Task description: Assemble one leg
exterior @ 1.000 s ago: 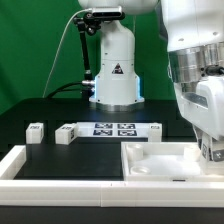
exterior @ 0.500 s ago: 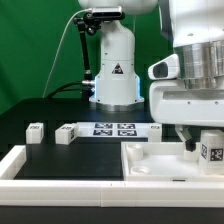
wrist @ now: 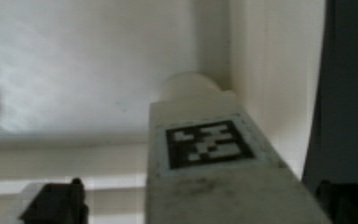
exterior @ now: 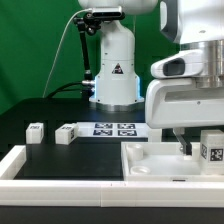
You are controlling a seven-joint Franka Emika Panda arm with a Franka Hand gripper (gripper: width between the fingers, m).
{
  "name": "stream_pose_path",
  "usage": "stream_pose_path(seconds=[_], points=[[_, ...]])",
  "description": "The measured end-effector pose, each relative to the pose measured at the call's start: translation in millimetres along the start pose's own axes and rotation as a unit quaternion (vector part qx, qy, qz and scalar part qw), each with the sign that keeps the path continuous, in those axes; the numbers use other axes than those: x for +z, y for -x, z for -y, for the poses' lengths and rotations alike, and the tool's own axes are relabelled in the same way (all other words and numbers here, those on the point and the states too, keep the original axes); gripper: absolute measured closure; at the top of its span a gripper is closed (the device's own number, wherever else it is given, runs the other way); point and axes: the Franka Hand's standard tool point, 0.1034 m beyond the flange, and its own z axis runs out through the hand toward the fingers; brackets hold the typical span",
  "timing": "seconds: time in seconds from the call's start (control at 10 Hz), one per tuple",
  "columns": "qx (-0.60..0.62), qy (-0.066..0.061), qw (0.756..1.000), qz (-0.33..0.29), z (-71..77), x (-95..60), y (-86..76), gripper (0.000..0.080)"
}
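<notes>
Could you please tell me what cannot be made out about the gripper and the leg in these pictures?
- Exterior view: the leg is cut by the frame's right edge, but the open gripper can be seen below the arm's housing.
- Wrist view: the leg hides where its tip meets the white tray; the image is blurred.

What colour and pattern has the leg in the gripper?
The leg is white, with a black-and-white square tag; the wrist view shows it best.

Robotics lab: green backdrop (exterior: 30,50), black table (exterior: 50,148), marker board (exterior: 113,128) (fiducial tags), robot base (exterior: 113,65).
</notes>
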Motion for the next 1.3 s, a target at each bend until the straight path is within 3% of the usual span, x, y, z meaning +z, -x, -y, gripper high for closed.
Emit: stream_pose_path(seconds=[0.3, 0.5, 0.6, 0.7, 0.8, 1.1, 1.3], points=[[-0.163, 0.011, 0.986, -0.010, -7.0, 1.6, 0.0, 0.0150], [-0.153, 0.010, 0.988, -0.010, -7.0, 1.6, 0.0, 0.0406], [-0.149, 0.010, 0.989, -0.010, -6.9, 1.6, 0.0, 0.0406], [-0.124, 0.010, 0.992, -0.010, -6.9, 1.7, 0.1, 0.0520], [-0.123, 0.010, 0.992, -0.010, -7.2, 1.6, 0.0, 0.0520], [0.116, -0.008, 0.993, -0.021, -7.0, 2.0, -0.2, 0.0520], [0.282, -0.021, 0.958, -0.043, -6.1, 2.5, 1.1, 0.0520]])
